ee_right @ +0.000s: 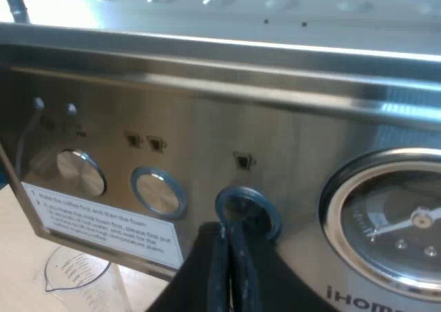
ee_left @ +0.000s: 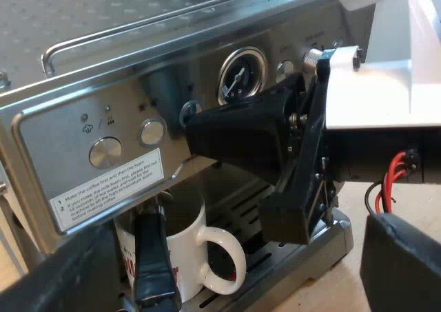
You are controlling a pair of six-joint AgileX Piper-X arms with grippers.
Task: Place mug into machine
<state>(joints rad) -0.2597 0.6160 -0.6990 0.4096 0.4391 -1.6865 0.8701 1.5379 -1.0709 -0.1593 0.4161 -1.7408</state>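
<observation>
Mug (ee_left: 176, 246): seated on drip tray (ee_left: 306, 251) under espresso machine (ee_left: 83, 85) front. Left gripper (ee_left: 227, 274): fingers apart, off mug. Right gripper (ee_right: 231, 246): fingers together, tip at ringed button (ee_right: 248, 212); judged best: press square, lightly.

Mug (ee_left: 187, 243) on drip tray (ee_left: 303, 248), under machine front (ee_left: 69, 147); right end effector (ee_right: 231, 236) at button (ee_right: 260, 207).

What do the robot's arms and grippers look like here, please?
The right gripper is matte black, its two flat fingers narrowing toward the tip. In the left wrist view its angular black body joins a smooth white arm shell. The left gripper has broader, blocky black fingers, also without markings.
</observation>
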